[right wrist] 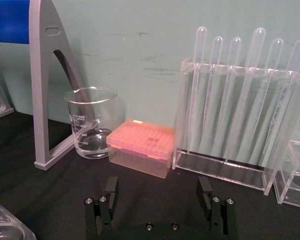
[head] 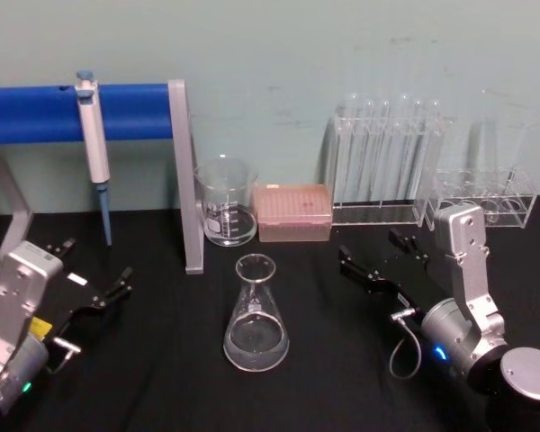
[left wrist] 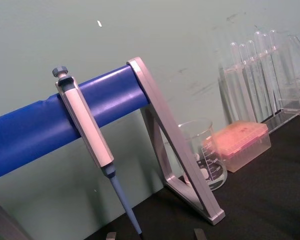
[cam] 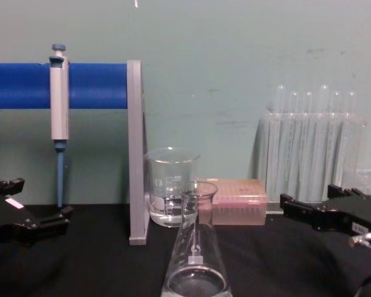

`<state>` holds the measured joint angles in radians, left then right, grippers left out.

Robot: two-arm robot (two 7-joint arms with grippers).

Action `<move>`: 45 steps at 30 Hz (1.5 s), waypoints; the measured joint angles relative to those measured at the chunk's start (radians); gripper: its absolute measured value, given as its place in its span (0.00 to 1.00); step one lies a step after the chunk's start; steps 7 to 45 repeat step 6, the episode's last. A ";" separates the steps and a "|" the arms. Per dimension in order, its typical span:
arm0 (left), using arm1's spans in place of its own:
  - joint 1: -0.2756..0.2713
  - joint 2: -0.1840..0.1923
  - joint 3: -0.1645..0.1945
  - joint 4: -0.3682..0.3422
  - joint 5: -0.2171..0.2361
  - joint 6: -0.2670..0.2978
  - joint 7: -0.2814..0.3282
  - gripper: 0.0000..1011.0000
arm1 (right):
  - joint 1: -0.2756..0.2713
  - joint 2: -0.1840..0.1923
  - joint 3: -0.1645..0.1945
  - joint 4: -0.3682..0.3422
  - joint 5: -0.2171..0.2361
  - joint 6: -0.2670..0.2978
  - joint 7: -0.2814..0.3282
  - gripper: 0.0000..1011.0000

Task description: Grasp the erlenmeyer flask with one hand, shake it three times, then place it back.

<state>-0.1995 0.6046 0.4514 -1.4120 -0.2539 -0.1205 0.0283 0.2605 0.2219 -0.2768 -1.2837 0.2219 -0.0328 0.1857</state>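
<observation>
Here the erlenmeyer flask (head: 256, 317) stands upright on the black table (head: 324, 378), long axis vertical, flared rim up, wide round base down. It's clear glass w/ a small white label on the cone and what looks like a little clear liquid at the bottom, though that's hard to judge through the glass. In the chest view its base is cut off by the frame edge.

Behind the flask: a straight-sided glass beaker (head: 226, 202), a pink tip box (head: 292, 212) just right of the beaker, and a clear rack of test tubes (head: 389, 162) farther right.

Right claw (head: 382, 255) lies right of the flask, well apart, fingers spread wide, holding nothing. Left claw (head: 94, 274) sits left of the flask, also apart, open & empty. A pipette (head: 94, 148) hangs on the blue bar (head: 36, 112) behind the left claw.
</observation>
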 joint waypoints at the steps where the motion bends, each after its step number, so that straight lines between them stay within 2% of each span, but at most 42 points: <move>1: 0.000 0.000 0.000 0.000 0.000 0.000 0.000 0.99 | 0.000 0.000 0.000 0.000 0.000 0.000 0.000 0.99; 45: 0.000 0.000 0.000 0.000 0.000 0.000 0.000 0.99 | 0.000 0.000 0.000 0.000 0.000 0.000 0.000 0.99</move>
